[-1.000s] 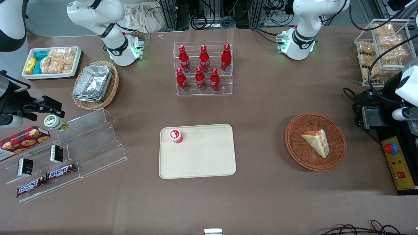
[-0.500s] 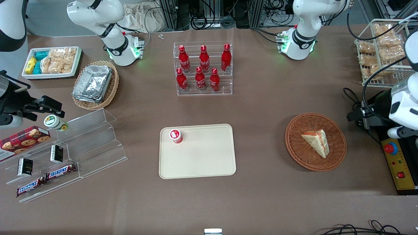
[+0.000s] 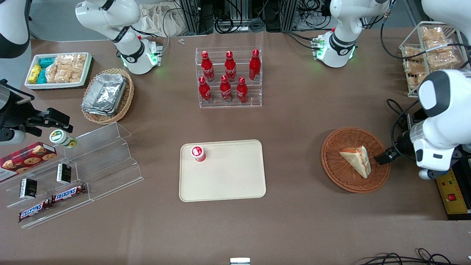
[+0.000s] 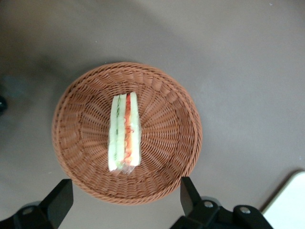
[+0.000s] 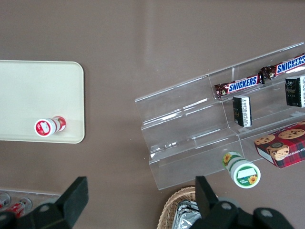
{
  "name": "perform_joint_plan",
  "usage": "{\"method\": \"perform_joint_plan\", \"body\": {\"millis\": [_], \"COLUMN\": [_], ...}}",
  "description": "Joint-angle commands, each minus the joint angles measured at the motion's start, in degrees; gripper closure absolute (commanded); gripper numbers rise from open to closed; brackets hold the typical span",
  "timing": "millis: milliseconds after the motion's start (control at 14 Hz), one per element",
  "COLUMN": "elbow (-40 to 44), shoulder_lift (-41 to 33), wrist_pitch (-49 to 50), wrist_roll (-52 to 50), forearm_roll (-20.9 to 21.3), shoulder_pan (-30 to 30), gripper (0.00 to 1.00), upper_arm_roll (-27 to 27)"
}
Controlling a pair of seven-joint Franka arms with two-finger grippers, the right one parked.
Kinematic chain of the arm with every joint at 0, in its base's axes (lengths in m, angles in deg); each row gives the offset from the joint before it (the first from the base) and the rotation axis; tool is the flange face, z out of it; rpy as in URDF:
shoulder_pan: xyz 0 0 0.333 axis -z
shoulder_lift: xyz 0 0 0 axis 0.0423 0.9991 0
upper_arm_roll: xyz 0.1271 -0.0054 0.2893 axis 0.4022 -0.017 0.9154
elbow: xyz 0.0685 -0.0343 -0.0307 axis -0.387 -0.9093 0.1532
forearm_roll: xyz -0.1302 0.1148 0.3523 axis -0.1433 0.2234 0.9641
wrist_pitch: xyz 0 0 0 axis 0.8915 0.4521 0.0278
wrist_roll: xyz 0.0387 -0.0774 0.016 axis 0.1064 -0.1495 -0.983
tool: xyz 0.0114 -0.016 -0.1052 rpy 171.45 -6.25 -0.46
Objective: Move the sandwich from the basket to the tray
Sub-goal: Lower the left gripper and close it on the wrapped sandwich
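Triangular white-bread sandwich (image 4: 124, 132) with red and green filling lies in the round reddish-brown wicker basket (image 4: 171, 143) — below the left arm's gripper (image 4: 125, 199), whose jaws stand wide apart, touching nothing. The arm hangs over the basket's rim at the working arm's end of the brown surface (image 3: 294, 121). Cream rectangular plastic tray (image 3: 228, 176) lies well apart.

Place: my robot lab bench
Proof: cables and frames (image 3: 239, 14) top centre; emergency-stop box (image 3: 449, 184) lower right; staged shop snacks
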Motion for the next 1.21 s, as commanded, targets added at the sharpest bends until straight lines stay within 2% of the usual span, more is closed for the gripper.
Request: {"method": "perform_joint_plan", "body": {"millis": [0,357,857,1000,1143], "elbow": [0.1,-4.7,-7.8,-8.8,-11.2], "shoulder_lift": [3.7,5.9,6.0,5.9,5.7], "wrist_pitch": [-3.5,-9.9,-10.1,-10.3,-13.4], "wrist_roll": [-6.1,-8.6,-8.4,-8.4,-8.4], "forearm_roll": [1.8,1.9,2.2,3.9,4.0], "shoulder_pan": [1.3,2.3,1.6,1.4,0.9], "gripper": [0.0,0.0,0.0,0.0,0.0], "upper_arm_roll": [-0.2,-0.2,0.1,0.1,0.1]}}
